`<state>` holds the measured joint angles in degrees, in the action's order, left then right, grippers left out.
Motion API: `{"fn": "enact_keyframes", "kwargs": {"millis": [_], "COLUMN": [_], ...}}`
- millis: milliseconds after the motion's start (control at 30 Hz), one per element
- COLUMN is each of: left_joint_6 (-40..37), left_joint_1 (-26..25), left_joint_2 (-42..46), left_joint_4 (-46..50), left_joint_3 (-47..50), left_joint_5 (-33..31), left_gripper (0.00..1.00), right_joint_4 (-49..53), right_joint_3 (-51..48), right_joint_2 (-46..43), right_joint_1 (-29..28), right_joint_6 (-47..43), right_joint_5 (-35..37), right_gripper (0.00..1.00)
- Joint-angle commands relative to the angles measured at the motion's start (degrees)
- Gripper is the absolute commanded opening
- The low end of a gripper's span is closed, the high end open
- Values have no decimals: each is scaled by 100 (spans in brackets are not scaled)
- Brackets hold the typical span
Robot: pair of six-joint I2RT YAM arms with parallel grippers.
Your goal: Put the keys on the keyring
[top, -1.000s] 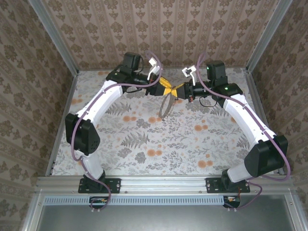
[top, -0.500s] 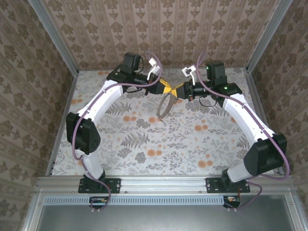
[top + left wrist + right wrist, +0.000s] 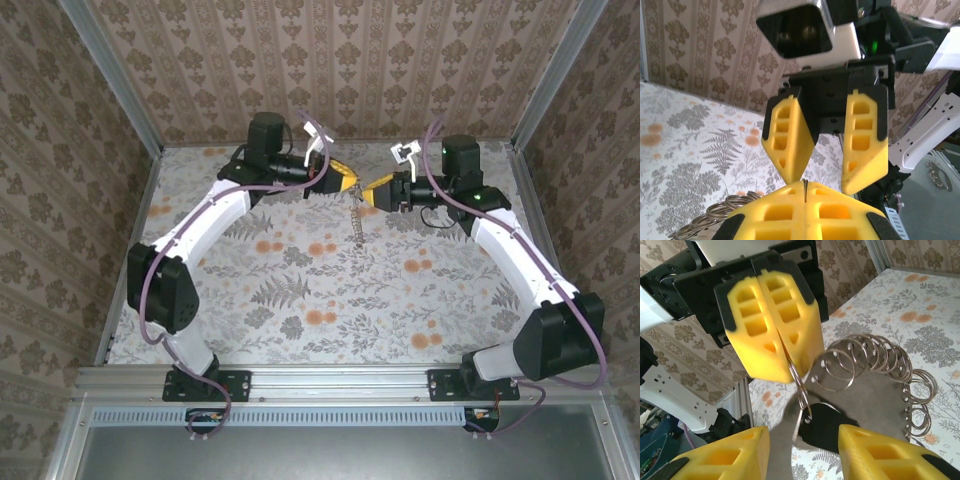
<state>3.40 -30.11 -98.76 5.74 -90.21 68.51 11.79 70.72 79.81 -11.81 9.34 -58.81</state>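
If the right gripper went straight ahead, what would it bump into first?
Probably the small dark key, hanging from a ring between the fingers of the open right gripper. Right behind it is the shut left gripper, pinching that ring. Depth is hard to judge.

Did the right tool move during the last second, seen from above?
Yes. The right tool shifted slightly right, toward the right frame post; the left tool holds the keyring.

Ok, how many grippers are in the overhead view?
2. The left gripper sits at back centre, shut on the keyring; the right gripper faces it from the right, jaws open.
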Motion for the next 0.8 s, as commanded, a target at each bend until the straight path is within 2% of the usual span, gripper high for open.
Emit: {"fn": "enact_keyframes", "kwargs": {"millis": [0,367,500,767], "left_joint_6": [310,503,537,648], "left_joint_1": [-54,-122,-126,-127], "left_joint_2": [316,401,418,486], "left_joint_4": [-600,-899,-964,-1190], "left_joint_3": [61,184,230,333], "left_joint_5": [-16,-134,-150,-324], "left_gripper": [0,0,0,0], "right_joint_4": [-474,-1278,-1333,-1399], "right_joint_3": [-141,-286,-294,-375], "right_joint_2": [-159,-80,-53,-70], "right_joint_1": [11,-30,-60,-76], "right_joint_6": [273,875,918,972], "right_joint_5": [-166,-237,-250,-298], "right_gripper": [43,46,43,11]}}
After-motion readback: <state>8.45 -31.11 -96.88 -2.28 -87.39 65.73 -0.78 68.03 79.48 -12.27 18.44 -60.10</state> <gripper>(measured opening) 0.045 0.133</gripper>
